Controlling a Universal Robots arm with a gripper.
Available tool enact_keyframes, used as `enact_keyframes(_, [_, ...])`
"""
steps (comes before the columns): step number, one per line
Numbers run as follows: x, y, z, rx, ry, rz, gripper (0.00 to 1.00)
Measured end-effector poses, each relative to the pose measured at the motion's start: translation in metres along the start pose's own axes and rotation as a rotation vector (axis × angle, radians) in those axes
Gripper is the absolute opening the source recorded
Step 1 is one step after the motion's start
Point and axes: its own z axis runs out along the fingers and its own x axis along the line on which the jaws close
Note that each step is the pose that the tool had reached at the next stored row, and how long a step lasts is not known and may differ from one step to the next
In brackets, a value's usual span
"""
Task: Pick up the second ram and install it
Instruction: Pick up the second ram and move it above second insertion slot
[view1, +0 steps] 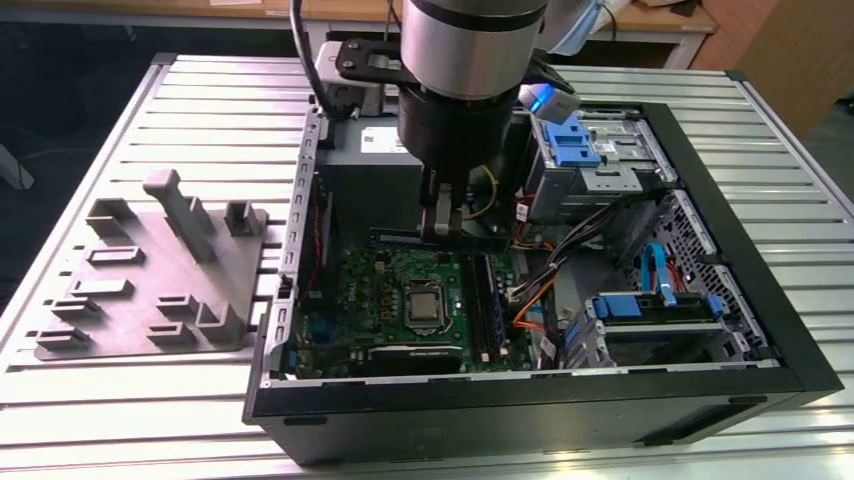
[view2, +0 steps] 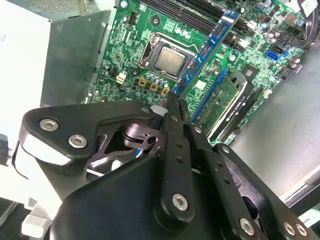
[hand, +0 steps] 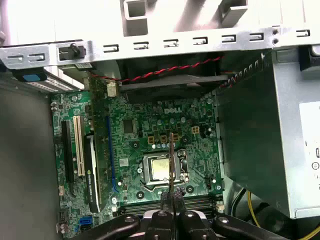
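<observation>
Second ram (view1: 441, 240) carried over the motherboard (view1: 387, 290)
It is clenched in the pincer (view1: 442, 229) at the centre of the exterior view, above the board (not yet seated); a level stick, squared to the black slots (view1: 489, 300), is judged needed for clean seating.

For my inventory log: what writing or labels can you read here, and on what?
Motherboard: white brand logo near the processor socket, not quoted.
Power-supply box label: too small to read.
Second ram in the gripper: white markings, too blurred to read.
</observation>
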Motion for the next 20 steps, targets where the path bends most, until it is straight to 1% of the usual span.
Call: enact_keyframes(20, [-0.0002,-0.0052,0.0079,0.0045,-0.0046,0.107,0.12])
